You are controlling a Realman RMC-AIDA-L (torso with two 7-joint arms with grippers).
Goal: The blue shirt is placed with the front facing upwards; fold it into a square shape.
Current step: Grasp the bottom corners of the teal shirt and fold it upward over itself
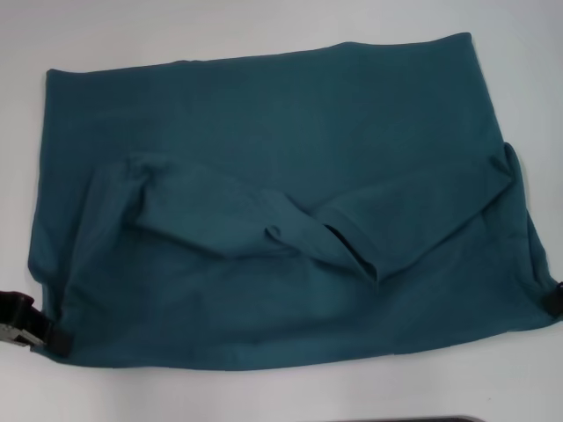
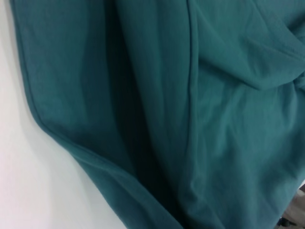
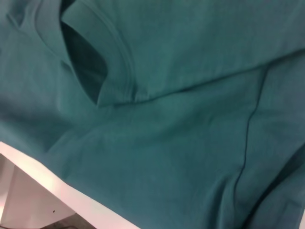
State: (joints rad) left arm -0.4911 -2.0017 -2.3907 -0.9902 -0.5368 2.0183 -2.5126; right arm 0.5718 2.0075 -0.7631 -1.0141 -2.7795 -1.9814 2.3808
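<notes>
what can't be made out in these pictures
- Left gripper, head view: over the shirt's lower left corner and cut by the frame; open or shut unclear.
- Right gripper, head view: only a sliver at the frame edge.
- Chest lettering, neck tag: in no view; folded cloth covers them.
- Both wrist views: cloth only, no fingers.

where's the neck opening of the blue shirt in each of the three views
Head view: the neck opening of the blue shirt sits at the far edge, near the middle.
Left wrist view: not in it; only shirt folds and a seam over the white table.
Right wrist view: not in it; the opening near the picture's upper left corner is a sleeve cuff.
Shared landmark: the hemmed sleeve cuff, also seen in the head view.
</notes>
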